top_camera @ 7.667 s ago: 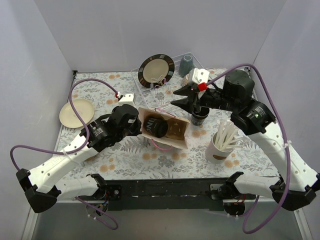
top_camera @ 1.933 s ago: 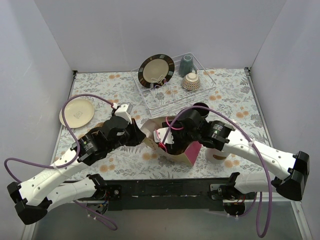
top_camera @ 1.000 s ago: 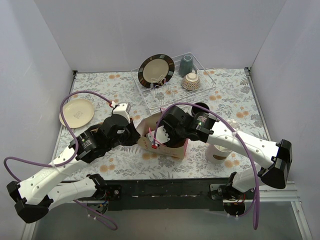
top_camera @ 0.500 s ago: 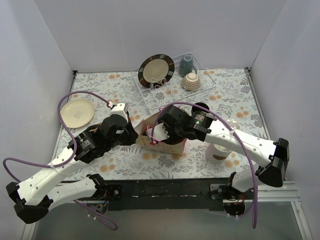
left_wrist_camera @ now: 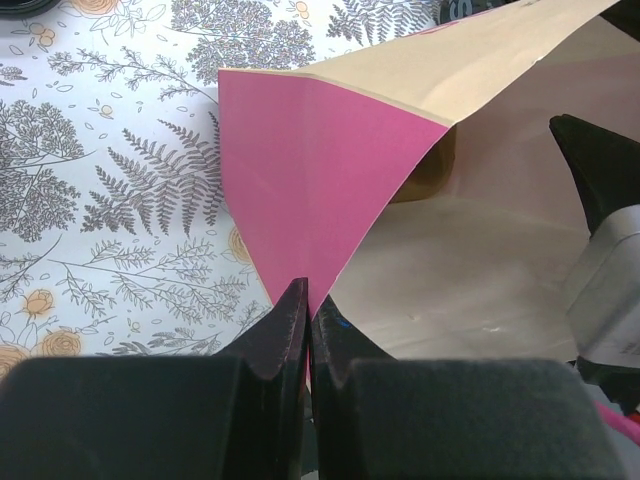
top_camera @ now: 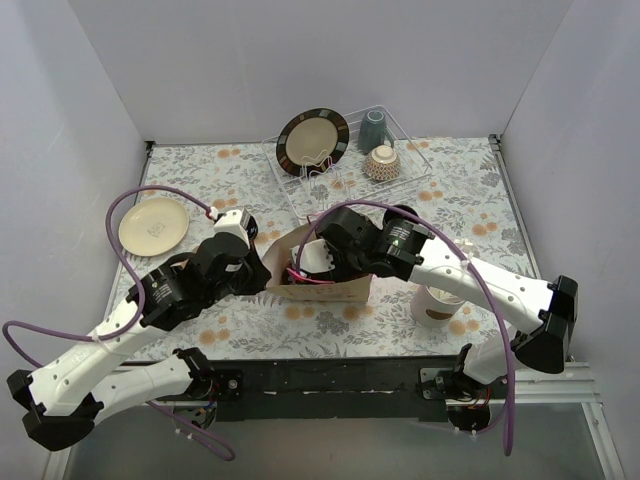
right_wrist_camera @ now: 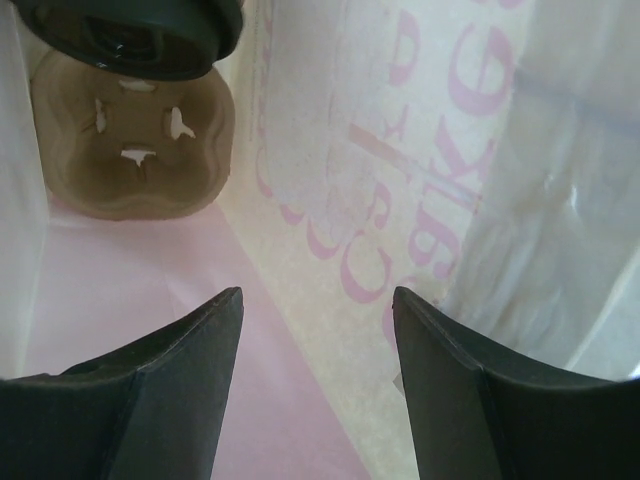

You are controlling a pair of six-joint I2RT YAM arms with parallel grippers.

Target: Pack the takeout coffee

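Bagging step. My left claw [left_wrist_camera: 308,300] pinched shut on edge of pink bag [left_wrist_camera: 320,170], holding mouth open. My right claw [right_wrist_camera: 315,300] wide, empty, inside bag. Lidded coffee cup [right_wrist_camera: 130,30] at upper left of right wrist view, just above cardboard carrier [right_wrist_camera: 130,150] (nearer slot vacant). Next, I judge: back right claw straight out, no snagging bag wall.

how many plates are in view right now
2: one cream plate lying flat on the left of the table, one dark-rimmed plate standing upright in the dish rack. More could be hidden.
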